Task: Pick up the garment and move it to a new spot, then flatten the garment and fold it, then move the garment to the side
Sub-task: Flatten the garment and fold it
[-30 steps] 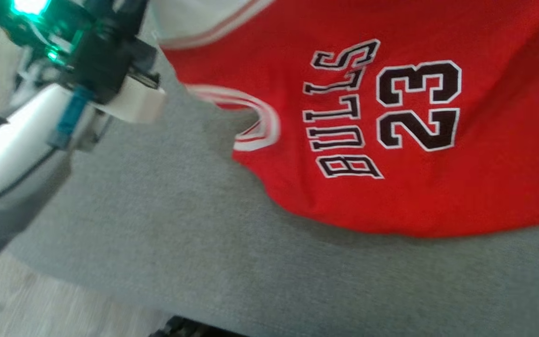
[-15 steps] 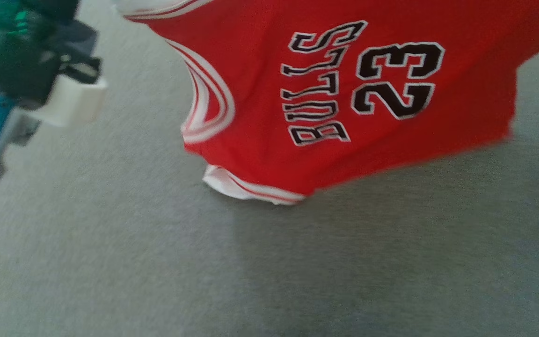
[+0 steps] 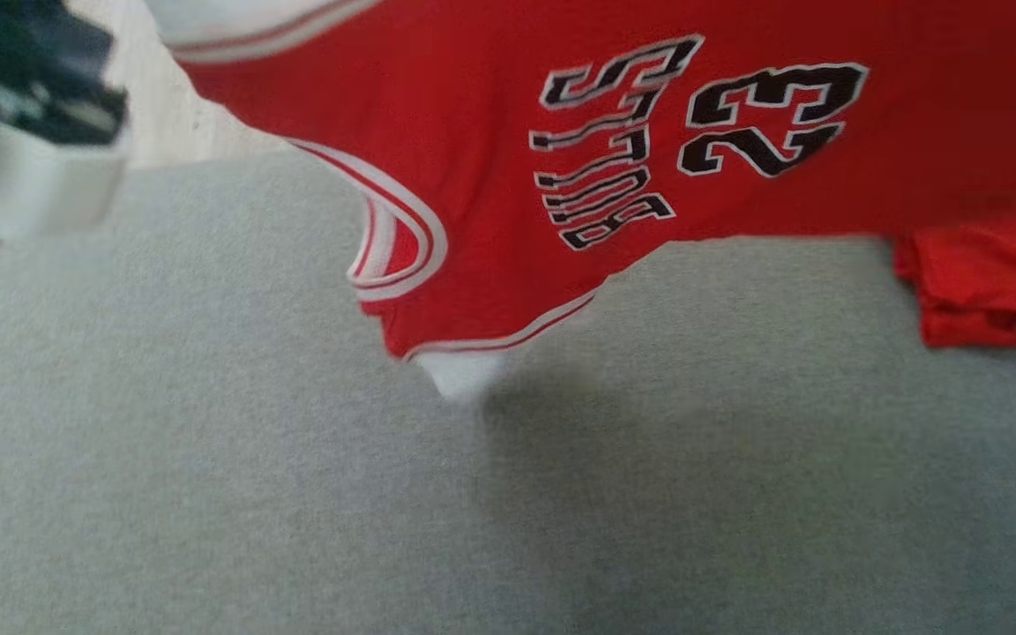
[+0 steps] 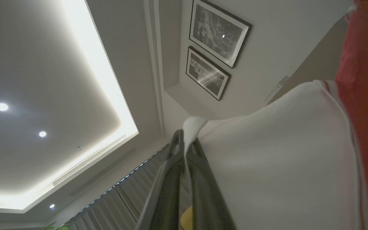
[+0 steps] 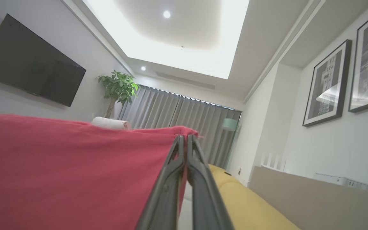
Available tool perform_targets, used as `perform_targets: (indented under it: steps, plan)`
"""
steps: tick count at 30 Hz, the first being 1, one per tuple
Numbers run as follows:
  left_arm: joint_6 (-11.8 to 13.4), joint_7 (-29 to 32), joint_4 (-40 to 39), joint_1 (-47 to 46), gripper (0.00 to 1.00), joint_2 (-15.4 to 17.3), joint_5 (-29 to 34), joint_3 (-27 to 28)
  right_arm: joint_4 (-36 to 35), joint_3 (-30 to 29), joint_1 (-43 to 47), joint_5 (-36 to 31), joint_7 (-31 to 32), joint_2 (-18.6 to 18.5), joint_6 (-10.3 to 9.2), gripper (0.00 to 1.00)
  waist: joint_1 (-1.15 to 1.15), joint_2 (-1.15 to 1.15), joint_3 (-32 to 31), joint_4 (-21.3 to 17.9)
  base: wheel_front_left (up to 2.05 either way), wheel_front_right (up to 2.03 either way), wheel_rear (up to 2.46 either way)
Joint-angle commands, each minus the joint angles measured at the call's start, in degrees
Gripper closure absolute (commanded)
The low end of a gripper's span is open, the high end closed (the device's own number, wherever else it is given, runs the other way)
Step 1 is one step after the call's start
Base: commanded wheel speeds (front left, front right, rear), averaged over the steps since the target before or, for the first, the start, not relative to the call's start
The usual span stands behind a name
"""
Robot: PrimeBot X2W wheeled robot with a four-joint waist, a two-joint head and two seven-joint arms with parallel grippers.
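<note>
The garment (image 3: 490, 132) is a red jersey with white trim and black "BULLS 23" lettering. It hangs stretched across the top of the head view above the grey cloth surface (image 3: 296, 494); its lower right corner (image 3: 989, 287) rests bunched on that surface. In the left wrist view my left gripper (image 4: 185, 140) is shut on the jersey's white edge (image 4: 279, 159). In the right wrist view my right gripper (image 5: 184, 139) is shut on the red hem (image 5: 75, 159). Part of my left wrist (image 3: 23, 150) shows blurred at the head view's upper left.
Pale floor (image 3: 164, 123) shows beyond the grey surface's far left edge. The right wrist view looks out on a yellow sofa (image 5: 244, 204), a wall television (image 5: 27, 64), a potted plant (image 5: 117, 89) and grey curtains (image 5: 184, 121). Framed pictures (image 4: 216, 51) hang on the wall.
The head camera has shifted. The jersey has risen off the grey surface and now hangs stretched, its white-trimmed shoulder dangling and a red corner trailing at the right.
</note>
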Motion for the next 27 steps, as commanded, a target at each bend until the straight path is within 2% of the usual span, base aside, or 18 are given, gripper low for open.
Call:
perform_targets:
  steps: [1,7,9,16,21,24,27]
  plan:
    - [0.08,0.54,-0.62,-4.82,1.00,2.35,-0.42,4.42,-1.30,-1.28,0.83,-0.45,0.84,-2.27,-0.05,1.00,0.02,-0.01,-0.78,-0.79,0.00,0.00,0.00]
    - [-3.53,0.95,3.00,-10.99,1.00,-1.16,-2.69,5.31,-0.07,-2.84,-1.80,-2.54,3.16,-0.92,-0.05,1.00,0.02,-0.01,2.26,0.49,0.00,0.00,0.00]
    - [-6.47,1.08,7.82,-14.04,1.00,-3.28,-3.12,4.47,1.74,-1.67,-4.43,-3.86,5.24,1.71,-0.05,1.00,0.02,-0.01,5.05,1.17,0.00,0.00,0.00]
    - [-12.38,0.30,22.38,-22.70,1.00,-8.47,-1.69,2.66,8.08,1.54,-13.40,-7.65,8.68,8.25,-0.05,1.00,0.02,-0.01,14.73,3.02,0.00,0.00,0.00]
    - [-12.34,-0.74,30.08,-30.42,1.00,-12.05,1.57,3.94,14.75,0.72,-21.25,-12.77,6.16,12.82,-0.05,1.00,0.02,-0.01,19.80,4.09,0.00,0.00,0.00]
    - [-11.79,-0.84,29.28,-33.73,1.00,-13.33,4.01,6.07,17.91,-1.14,-25.73,-17.32,2.82,14.64,-0.05,1.00,0.02,-0.01,21.77,4.66,0.00,0.00,0.00]
    - [-11.90,-0.85,26.60,-32.95,1.00,-13.51,5.38,8.27,20.13,-1.74,-27.91,-21.17,0.80,15.75,-0.05,1.00,0.02,-0.01,23.11,5.38,0.00,0.00,0.00]
